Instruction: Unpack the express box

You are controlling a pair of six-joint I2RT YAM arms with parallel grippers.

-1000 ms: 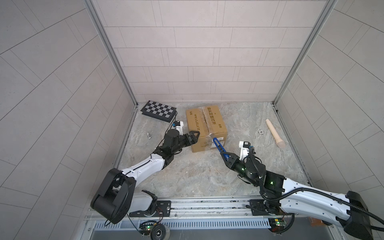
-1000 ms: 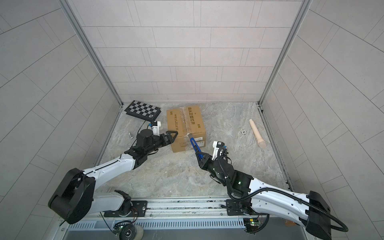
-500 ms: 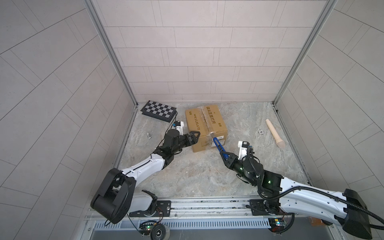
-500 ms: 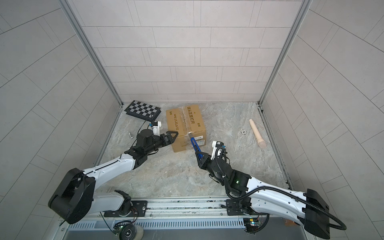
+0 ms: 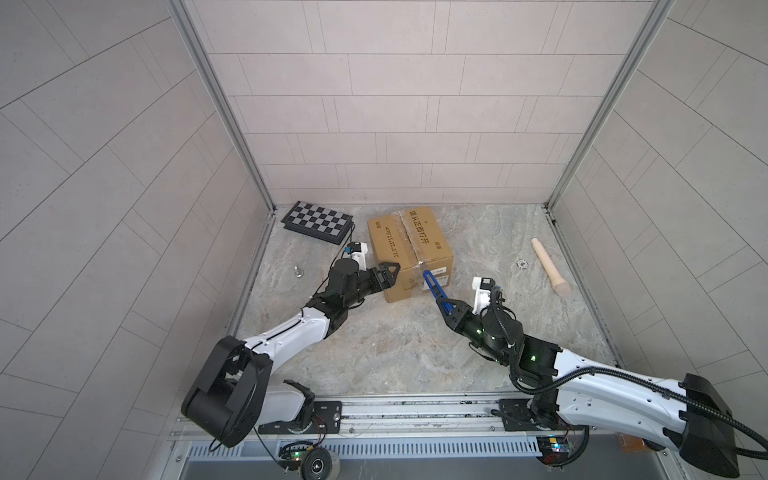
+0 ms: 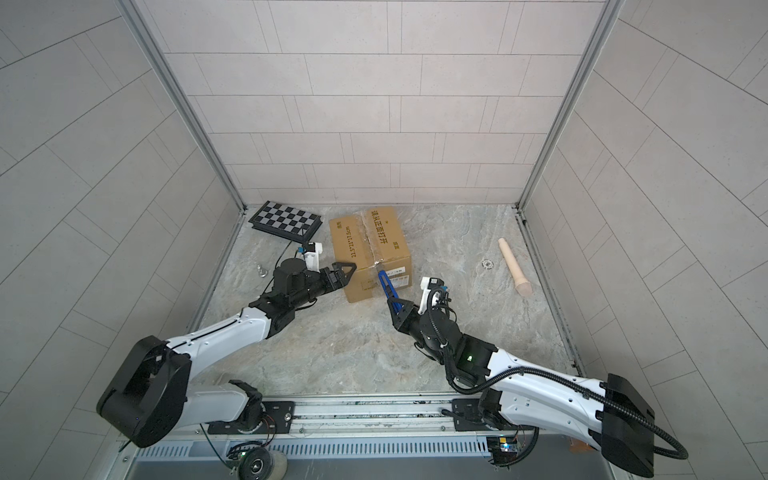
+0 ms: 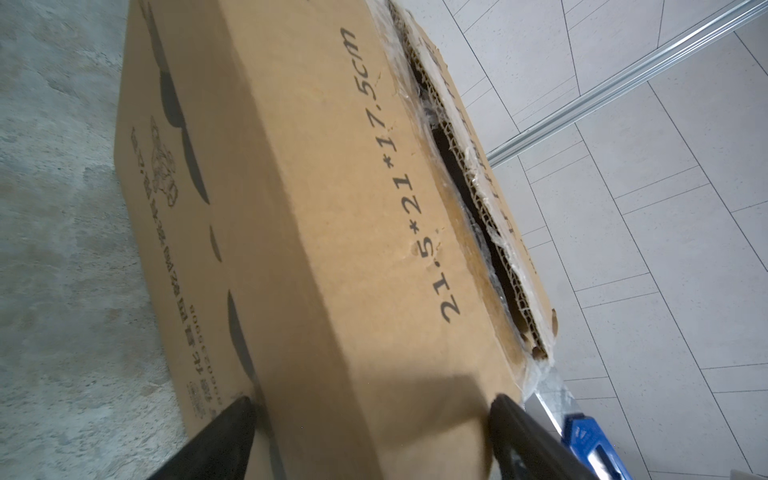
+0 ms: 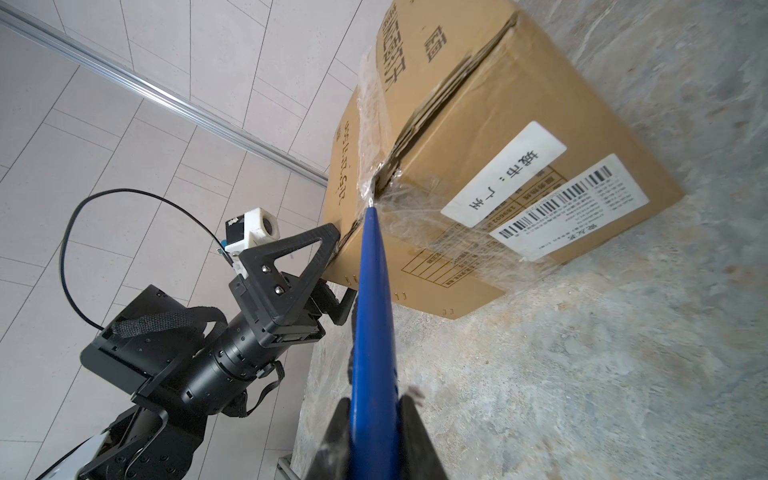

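Grey tiled walls [image 5: 395,104] close in a marbled stone floor [image 5: 374,353]. In both top views the express box [image 5: 409,245] stands on it toward the back, a little left of the middle, near a chequered board [image 5: 318,222]. From the near left, the left arm stretches low across the floor, its wrist pointing at the box's near left corner. The left gripper [image 5: 388,275] has its fingers spread wide there, one tip at the top edge and the other lower on the corner. Whether they press on the cardboard cannot be told. From the near right, the right arm reaches in with its elbow bent and its wrist angled up toward the box's near face. The right gripper [image 8: 374,409] is clenched on a blue knife [image 8: 372,291], whose tip meets the crumpled clear tape [image 8: 370,137] where the top seam reaches the near edge. In the left wrist view the top flaps gape slightly along that seam. A pale wooden peg [image 5: 548,266] lies well apart on the right.
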